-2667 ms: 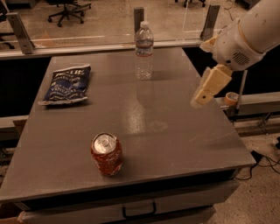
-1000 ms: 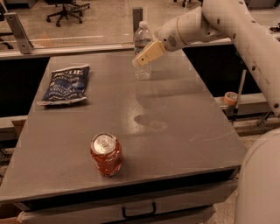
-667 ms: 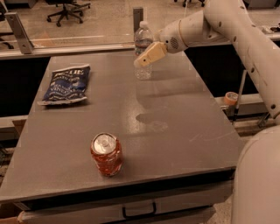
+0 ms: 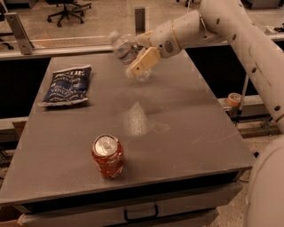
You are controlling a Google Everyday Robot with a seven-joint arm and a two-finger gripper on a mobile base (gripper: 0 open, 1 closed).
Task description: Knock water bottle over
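Your grey table (image 4: 191,128) holds three things; nearest the front edge an orange-red soda can (image 4: 108,156) stands upright, well apart from the rest; at the far left lies a dark blue snack bag (image 4: 66,85), flat on the surface; between the can and the far side the tabletop is bare, so nothing stands between them. Beyond the table runs a rail with a glass screen, and an office chair (image 4: 67,8) is on the floor behind it. Your gripper (image 4: 135,67) reaches in from the right on the white arm (image 4: 230,31), low over the far middle of the table. Its tan fingers (image 4: 144,59) are wide open; they grasp nothing, and their side lies against the water bottle (image 4: 124,49). The bottle is at the far middle, just left of the gripper, blurred and tilted with its top leaning away to the left.
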